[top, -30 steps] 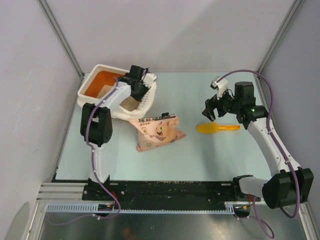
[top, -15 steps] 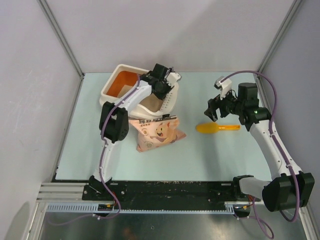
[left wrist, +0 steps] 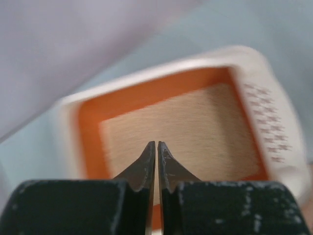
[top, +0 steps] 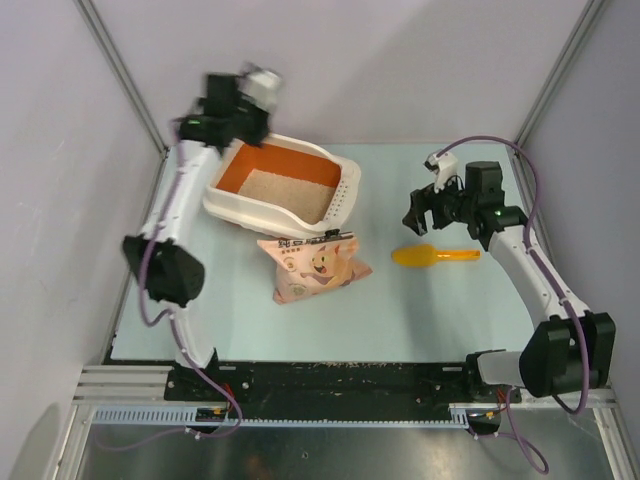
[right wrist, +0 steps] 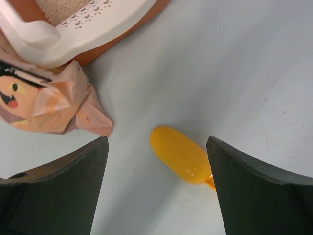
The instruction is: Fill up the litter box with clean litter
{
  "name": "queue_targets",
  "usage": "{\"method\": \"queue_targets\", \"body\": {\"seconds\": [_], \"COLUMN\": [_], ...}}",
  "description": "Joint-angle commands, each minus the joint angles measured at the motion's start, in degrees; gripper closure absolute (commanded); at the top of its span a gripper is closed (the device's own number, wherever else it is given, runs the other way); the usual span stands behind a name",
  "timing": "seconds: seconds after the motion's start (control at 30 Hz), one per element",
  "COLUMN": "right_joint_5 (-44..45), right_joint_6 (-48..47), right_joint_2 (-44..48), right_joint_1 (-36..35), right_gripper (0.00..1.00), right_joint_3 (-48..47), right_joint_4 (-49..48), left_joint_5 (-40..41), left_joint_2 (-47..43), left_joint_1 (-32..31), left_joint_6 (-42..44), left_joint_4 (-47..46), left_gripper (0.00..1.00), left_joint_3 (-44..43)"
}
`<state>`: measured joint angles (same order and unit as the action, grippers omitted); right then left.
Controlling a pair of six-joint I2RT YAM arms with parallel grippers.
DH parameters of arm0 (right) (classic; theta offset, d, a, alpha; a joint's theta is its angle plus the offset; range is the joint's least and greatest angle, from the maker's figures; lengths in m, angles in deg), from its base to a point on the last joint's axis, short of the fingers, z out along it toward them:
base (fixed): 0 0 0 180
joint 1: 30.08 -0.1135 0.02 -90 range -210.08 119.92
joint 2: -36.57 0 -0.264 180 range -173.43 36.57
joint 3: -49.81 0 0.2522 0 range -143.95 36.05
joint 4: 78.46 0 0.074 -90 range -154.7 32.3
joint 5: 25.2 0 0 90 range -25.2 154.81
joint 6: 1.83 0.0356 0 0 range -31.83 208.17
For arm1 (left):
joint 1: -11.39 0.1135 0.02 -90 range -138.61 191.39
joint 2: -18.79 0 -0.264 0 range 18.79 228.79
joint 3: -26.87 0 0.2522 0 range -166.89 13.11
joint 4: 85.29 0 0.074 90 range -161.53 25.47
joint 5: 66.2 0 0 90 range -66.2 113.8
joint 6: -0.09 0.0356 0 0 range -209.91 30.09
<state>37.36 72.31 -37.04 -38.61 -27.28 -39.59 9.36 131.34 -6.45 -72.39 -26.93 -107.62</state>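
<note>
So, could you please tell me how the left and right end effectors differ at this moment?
The left end effector is shut tight; the right end effector is wide open. The left end effector points down at the litter in the litter box; the right end effector hangs over the orange scoop. Both hold nothing.
</note>
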Motion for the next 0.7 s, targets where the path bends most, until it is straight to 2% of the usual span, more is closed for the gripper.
{"method": "queue_targets", "body": {"seconds": [0.0,0.03,0.1,0.2,0.27,0.5,0.67], "right_joint_5": [1.69,1.17,0.46,2.99,4.06,4.15,3.97], "right_joint_6": [7.85,8.9,11.11,12.16,13.3,17.7,17.44], "right_joint_2": [-3.03,-4.17,-5.23,-7.34,-9.0,-12.35,-12.53], "right_joint_1": [-0.34,-0.34,-0.78,-1.83,-1.92,-2.71,-3.24], "right_gripper": [0.14,0.14,0.14,0.15,0.14,0.15,0.14], "right_joint_3": [-0.04,-0.04,-0.04,-0.04,-0.13,-1.44,-1.44], "right_joint_4": [-5.84,-6.2,-6.99,-8.57,-9.8,-12.18,-11.22], "left_joint_5": [-0.85,-1.29,-1.91,1.32,2.4,-0.59,6.08], "left_joint_2": [-6.47,-6.56,-6.12,-3.23,-3.31,1.87,6.36], "left_joint_1": [16.13,17.65,24.75,29.69,30.06,30.68,29.8], "left_joint_6": [-3.8,-4.5,-5.56,-5.74,-1.55,-3.54,-1.44], "left_joint_4": [-0.48,-0.57,-0.48,-0.48,-3.64,-3.55,-3.38], "left_gripper": [0.93,0.93,0.93,0.94,0.96,0.92,0.91], "left_joint_3": [-1.62,-1.27,0.13,2.24,7.41,9.89,11.03]}}
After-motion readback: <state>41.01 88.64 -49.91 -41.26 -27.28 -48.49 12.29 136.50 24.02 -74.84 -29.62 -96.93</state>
